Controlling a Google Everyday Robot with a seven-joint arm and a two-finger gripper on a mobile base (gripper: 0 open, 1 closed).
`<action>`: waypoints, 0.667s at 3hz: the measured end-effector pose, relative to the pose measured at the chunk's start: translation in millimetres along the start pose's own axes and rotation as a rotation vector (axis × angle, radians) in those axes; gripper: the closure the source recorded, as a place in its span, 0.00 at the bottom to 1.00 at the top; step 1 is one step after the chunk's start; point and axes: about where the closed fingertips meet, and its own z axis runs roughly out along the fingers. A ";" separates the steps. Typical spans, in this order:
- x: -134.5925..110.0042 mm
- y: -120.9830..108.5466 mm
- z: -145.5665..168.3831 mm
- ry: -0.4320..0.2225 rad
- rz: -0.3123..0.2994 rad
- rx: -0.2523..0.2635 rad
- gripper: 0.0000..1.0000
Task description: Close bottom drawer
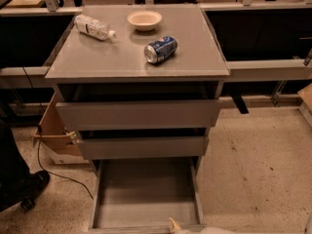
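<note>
Lying pulled far out at the foot of the cabinet, the bottom drawer shows its shallow grey box; the gripper sits at its front edge, right of centre, so the push runs straight toward the cabinet; how wide the gripper stands cannot be told

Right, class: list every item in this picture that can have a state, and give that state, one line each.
bottom drawer: pulled far out
middle drawer: slightly out
top drawer: slightly out
soda can: lying on its side
water bottle: lying on its side
bowl: upright
gripper: by the bottom drawer's front edge
</note>
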 end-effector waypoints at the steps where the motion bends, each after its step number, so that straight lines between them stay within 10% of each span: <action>1: 17.1 -12.0 3.8 0.034 -0.006 0.023 0.00; 2: 34.2 -17.5 4.6 0.090 -0.014 0.046 0.00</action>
